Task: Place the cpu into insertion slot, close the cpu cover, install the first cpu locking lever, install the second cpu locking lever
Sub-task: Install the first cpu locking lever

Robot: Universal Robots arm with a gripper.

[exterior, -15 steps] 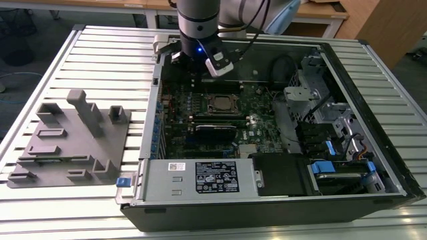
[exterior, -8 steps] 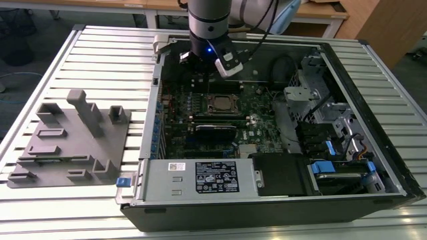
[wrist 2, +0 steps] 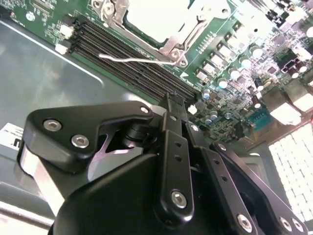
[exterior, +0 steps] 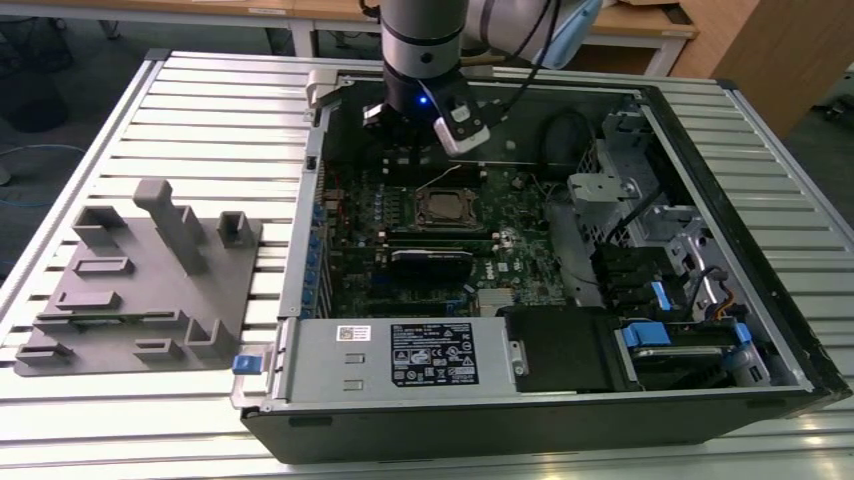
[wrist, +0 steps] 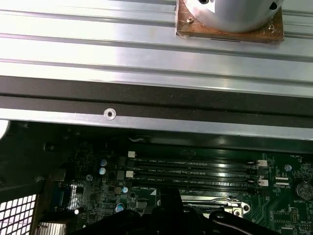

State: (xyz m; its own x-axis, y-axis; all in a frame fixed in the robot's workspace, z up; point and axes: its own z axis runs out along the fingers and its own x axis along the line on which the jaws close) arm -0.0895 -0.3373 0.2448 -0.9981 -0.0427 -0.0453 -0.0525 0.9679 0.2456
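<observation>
Exterior view: my black hand (exterior: 400, 148) hangs inside the open black computer case (exterior: 534, 435), near the square silver-rimmed insertion slot (exterior: 447, 208). Second wrist view: the pale-silver cpu (wrist 2: 156, 17) lies in that slot, framed by the thin silvery cpu cover (wrist 2: 183, 36) — a bent wire lever (wrist 2: 132, 59) juts beside it. First wrist view: long black memory slots (wrist: 195, 172). Hand closed — and empty.

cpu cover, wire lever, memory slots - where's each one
cpu cover (wrist 2: 139, 33): second wrist view, on the silvery frame edge beside the bright centre.
wire lever (wrist 2: 137, 60): second wrist view, middle of the thin rod.
memory slots (wrist: 195, 171): first wrist view, middle slot's length.
</observation>
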